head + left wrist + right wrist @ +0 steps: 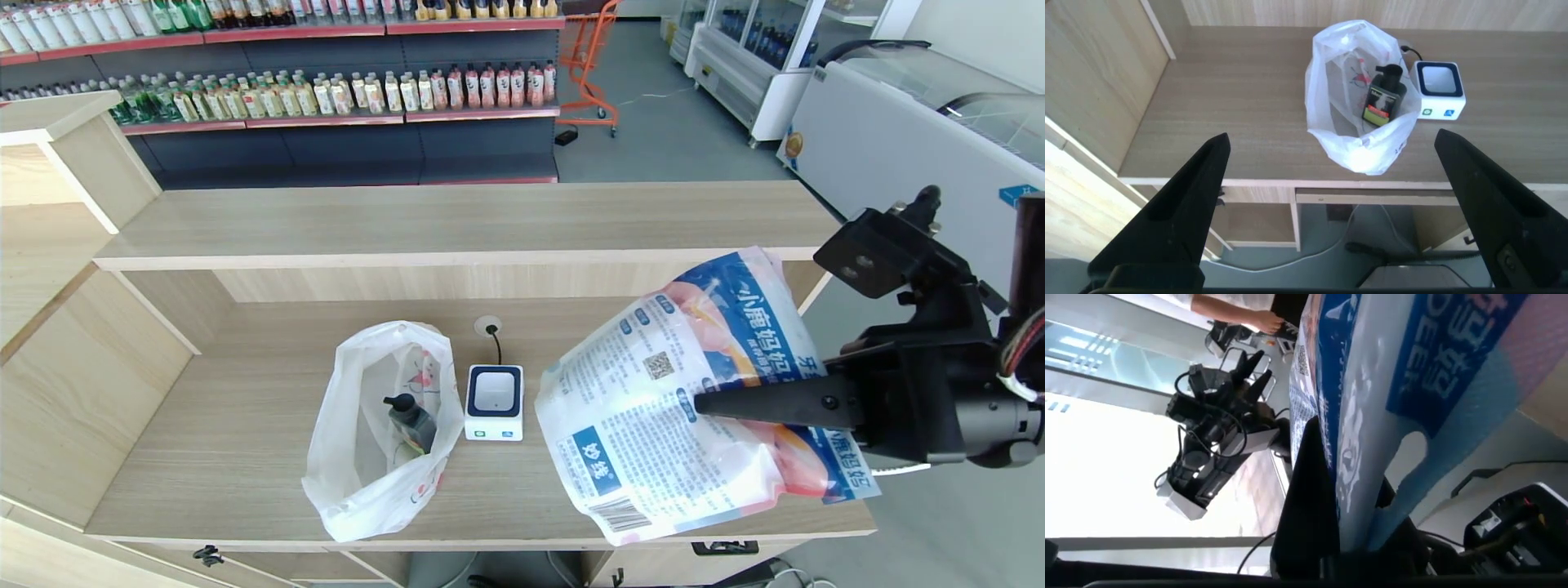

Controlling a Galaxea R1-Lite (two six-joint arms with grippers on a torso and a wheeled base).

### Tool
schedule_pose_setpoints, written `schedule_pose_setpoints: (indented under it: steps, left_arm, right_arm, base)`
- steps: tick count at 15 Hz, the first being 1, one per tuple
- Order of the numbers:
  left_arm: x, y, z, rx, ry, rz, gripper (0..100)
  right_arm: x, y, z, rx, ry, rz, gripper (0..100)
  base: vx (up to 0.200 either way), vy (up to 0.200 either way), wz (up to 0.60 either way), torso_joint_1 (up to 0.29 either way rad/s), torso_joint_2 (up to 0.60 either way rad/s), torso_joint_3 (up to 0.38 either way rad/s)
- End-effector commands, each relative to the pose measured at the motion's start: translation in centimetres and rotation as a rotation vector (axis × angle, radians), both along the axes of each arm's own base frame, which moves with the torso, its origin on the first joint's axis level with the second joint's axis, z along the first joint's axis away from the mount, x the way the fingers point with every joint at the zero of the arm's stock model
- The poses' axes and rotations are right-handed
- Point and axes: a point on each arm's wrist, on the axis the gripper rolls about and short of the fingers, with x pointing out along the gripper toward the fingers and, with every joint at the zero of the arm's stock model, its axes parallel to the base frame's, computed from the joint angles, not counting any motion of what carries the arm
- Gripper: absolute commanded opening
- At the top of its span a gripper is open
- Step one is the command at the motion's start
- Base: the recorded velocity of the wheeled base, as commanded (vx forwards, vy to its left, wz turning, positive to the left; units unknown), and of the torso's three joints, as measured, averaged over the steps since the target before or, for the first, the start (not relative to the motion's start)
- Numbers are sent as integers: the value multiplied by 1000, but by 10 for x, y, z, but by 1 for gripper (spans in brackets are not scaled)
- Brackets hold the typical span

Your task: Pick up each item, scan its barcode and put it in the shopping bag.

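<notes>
On the left, over the counter's (pixel 245 457) front edge, the left gripper (pixel 1331 139) hangs with its fingers wide apart, holding nothing.

Shopping bag (pixel 371 441) lies slumped on the counter with its mouth open and a pump bottle (pixel 411 420) already inside. Risk: the bag is limp and nothing holds the rim. A wide item pushed in could fold the mouth shut or drag the whole bag toward the edge.

Scanner (pixel 494 402) sits just beside the bag on its right, window facing up, cable running back. It looks light and would be easy to bump out of place with a swinging load.

Pouch (pixel 645 408) is big, soft and tilted, held over the right end of the counter. I can't tell whether its low corner touches the wood. The barcode (pixel 614 514) is at that near low corner, facing up, away from the scanner window. I judge it needs a flip plus a shift left, otherwise no read.

Right gripper (pixel 709 404) is clamped on the pouch's right side, one finger across the front. The pinch is off-centre on a floppy, slick film. Turning it could let it sag, twist or slip out, and the pouch looks wider than the bag's mouth, so it may snag on entry.
</notes>
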Motion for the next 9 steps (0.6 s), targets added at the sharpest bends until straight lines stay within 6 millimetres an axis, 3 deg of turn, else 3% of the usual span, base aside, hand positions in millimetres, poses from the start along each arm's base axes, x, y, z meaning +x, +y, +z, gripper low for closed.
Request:
schedule_pose_setpoints:
  steps: [1, 9]
  left_arm:
    - [0, 0, 0, 0, 2, 0, 100]
    - [0, 0, 0, 0, 2, 0, 100]
  right_arm:
    - [0, 0, 0, 0, 1, 1, 0]
    - [-4, -2, 7, 14, -30, 4, 0]
  base:
    - [0, 0, 0, 0, 0, 0]
    - [0, 0, 0, 0, 0, 0]
